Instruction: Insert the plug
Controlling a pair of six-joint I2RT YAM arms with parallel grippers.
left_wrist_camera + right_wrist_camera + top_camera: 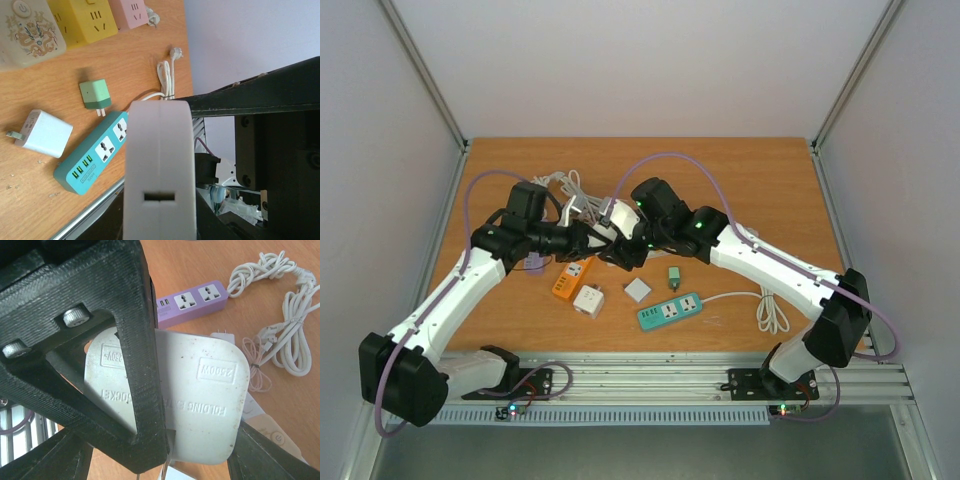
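The left hand (593, 239) is clamped on the white rounded plastic folding plug (200, 405), holding it above the middle of the brown wooden worktop (770, 190), while the right hand (618, 252) straddles the plug's other end, and I cannot tell whether its fingers are pressing it.

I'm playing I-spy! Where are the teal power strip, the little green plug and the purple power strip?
teal power strip (92, 152), left wrist view, top face
little green plug (94, 93), left wrist view, its body
purple power strip (192, 299), right wrist view, top face
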